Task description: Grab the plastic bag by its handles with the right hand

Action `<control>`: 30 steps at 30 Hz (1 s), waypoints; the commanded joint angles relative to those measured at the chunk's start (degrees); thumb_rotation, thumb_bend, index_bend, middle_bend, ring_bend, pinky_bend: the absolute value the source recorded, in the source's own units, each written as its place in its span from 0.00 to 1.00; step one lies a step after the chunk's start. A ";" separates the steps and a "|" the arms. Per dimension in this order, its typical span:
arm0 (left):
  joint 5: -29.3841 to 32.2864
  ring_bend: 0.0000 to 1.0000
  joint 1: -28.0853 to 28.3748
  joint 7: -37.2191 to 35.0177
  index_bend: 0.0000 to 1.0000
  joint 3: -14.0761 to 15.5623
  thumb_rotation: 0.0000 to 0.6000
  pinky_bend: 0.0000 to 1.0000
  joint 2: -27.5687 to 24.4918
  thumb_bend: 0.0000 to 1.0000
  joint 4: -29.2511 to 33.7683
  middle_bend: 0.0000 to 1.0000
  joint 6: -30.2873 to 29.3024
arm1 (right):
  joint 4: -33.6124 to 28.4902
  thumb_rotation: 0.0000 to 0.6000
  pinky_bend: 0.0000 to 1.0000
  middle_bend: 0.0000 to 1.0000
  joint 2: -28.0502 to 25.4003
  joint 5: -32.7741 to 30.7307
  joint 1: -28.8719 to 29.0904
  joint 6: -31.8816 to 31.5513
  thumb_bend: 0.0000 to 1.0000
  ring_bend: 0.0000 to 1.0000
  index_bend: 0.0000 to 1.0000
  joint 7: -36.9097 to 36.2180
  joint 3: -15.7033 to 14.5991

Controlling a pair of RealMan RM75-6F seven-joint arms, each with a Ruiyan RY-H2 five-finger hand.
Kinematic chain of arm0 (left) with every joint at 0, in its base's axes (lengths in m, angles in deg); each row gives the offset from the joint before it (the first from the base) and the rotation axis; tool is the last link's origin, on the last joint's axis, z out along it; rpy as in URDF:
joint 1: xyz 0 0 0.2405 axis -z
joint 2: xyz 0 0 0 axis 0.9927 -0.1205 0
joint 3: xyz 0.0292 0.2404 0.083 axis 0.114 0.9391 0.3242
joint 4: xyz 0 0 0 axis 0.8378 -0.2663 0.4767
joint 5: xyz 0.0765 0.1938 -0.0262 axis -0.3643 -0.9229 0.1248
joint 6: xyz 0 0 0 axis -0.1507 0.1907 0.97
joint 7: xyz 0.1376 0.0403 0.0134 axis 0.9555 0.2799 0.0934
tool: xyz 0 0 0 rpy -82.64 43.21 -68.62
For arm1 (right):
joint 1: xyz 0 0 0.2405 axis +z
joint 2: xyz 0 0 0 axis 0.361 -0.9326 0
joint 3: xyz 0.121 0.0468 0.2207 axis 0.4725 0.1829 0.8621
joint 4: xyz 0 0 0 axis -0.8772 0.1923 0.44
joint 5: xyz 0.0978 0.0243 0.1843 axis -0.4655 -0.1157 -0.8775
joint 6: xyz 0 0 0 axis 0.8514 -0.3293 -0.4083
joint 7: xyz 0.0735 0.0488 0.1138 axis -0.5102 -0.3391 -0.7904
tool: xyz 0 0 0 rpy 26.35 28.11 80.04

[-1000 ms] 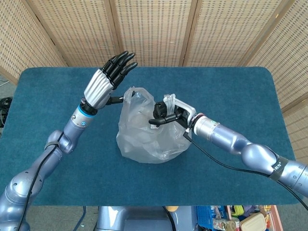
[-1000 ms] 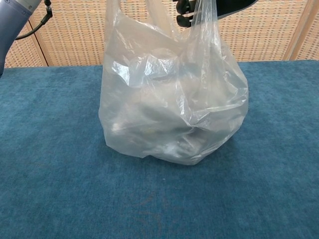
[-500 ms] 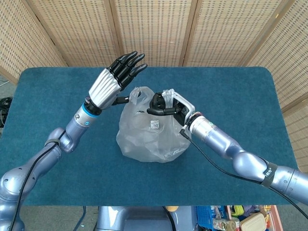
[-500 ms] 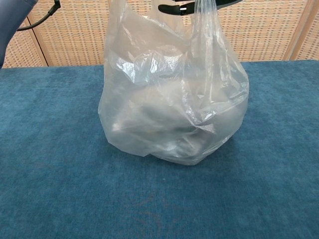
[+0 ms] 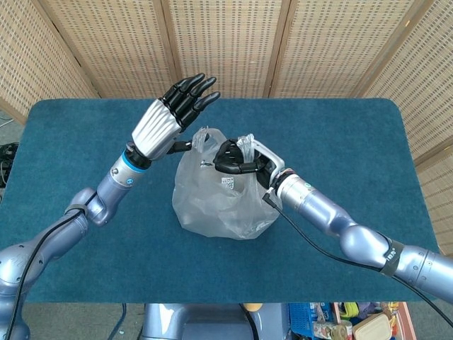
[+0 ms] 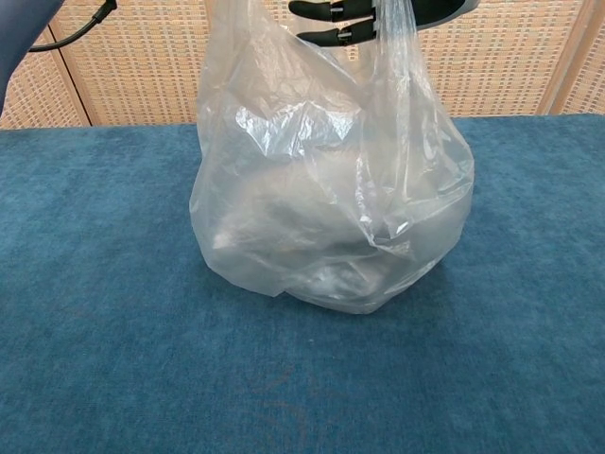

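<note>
While right hand (image 5: pixel 237 157) grips one plastic bag (image 5: pixel 221 195) handle, higher than before | left hand (image 5: pixel 170 117) spread, thumb through the other handle

**Bag at the Centre of the Surface**

The plastic bag (image 5: pixel 219 195) was set mid-surface (image 5: pixel 340 127). Its handles (image 5: pixel 244 145) were held above it, one by each hand (image 5: pixel 237 157). The left hand (image 5: pixel 170 117) was raised just left of the bag's top.
</note>
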 commanded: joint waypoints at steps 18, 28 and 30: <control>0.33 0.01 -0.25 2.34 0.00 -1.34 1.00 0.15 -0.66 0.28 2.84 0.00 2.14 | 0.76 1.00 0.17 0.38 3.00 2.91 -2.31 2.02 0.08 0.18 0.46 -1.85 3.28; 0.67 0.01 -0.28 2.95 0.00 -1.95 1.00 0.15 -0.55 0.28 4.19 0.00 3.30 | 1.03 1.00 0.16 0.31 3.83 3.08 -1.84 2.23 0.08 0.11 0.39 -2.19 3.77; 0.68 0.01 -0.24 3.11 0.00 -2.08 1.00 0.15 -0.51 0.28 4.30 0.00 3.41 | 1.04 1.00 0.15 0.30 4.02 3.13 -1.76 2.26 0.08 0.10 0.38 -2.25 3.86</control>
